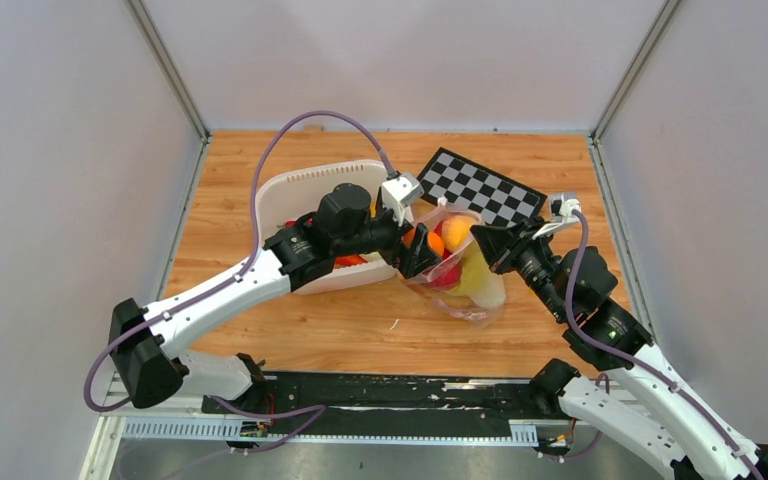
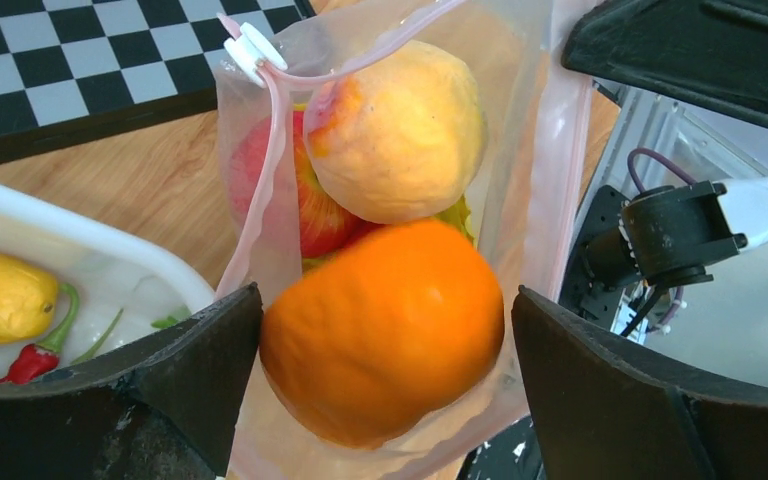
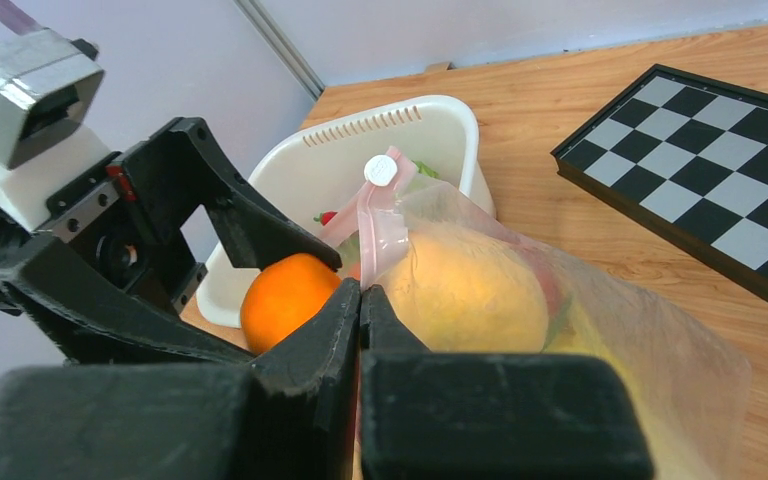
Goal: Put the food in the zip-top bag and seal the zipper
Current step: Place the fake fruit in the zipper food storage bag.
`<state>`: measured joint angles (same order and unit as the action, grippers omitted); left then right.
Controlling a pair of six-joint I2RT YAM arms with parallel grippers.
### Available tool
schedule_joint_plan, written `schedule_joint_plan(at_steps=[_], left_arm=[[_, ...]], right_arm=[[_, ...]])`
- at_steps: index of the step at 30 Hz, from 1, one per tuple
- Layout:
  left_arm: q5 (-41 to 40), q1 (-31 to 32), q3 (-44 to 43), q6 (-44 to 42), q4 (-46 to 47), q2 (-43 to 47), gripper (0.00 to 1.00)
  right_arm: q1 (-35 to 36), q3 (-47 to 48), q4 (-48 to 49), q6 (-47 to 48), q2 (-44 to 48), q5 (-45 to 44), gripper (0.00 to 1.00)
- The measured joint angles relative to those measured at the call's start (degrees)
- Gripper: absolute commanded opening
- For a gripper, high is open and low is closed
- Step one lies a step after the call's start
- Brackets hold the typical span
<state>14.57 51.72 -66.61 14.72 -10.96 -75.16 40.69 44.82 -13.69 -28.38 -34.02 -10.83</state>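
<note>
Top view: left gripper and right gripper meet at the bag, just right of the basket and in front of the checkerboard. The arms hide part of the bag mouth.

Left wrist: jaws spread wide either side of an orange at the mouth. Gripping or let go: cannot tell. A yellow fruit and a red fruit lie deeper in. Zipper parted, slider at the far end. The basket is cut off, showing a lemon and a chilli.

Right wrist: fingers pressed together, pinching the bag's rim at the zipper. They block the lower bag.
</note>
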Motion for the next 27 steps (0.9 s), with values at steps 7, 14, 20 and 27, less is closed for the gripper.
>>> schedule_joint_plan(at_steps=[7,14,20,27], left_arm=[[-0.74,0.02,-3.04,-2.29,-3.8,2.01,1.0],[-5.18,0.04,-3.23,-3.23,-6.49,4.0,0.95],[-14.25,0.04,-0.9,-2.97,-8.48,10.56,0.81],[-17.42,0.04,3.34,0.52,-9.2,12.85,0.72]], right_arm=[[0.0,-0.02,0.0,0.0,0.0,-0.17,0.0],[0.0,-0.02,-0.07,0.0,-0.02,-0.2,0.0],[0.0,-0.02,-0.2,0.0,-0.02,-0.2,0.0],[0.0,-0.02,-0.2,0.0,-0.11,-0.2,0.0]])
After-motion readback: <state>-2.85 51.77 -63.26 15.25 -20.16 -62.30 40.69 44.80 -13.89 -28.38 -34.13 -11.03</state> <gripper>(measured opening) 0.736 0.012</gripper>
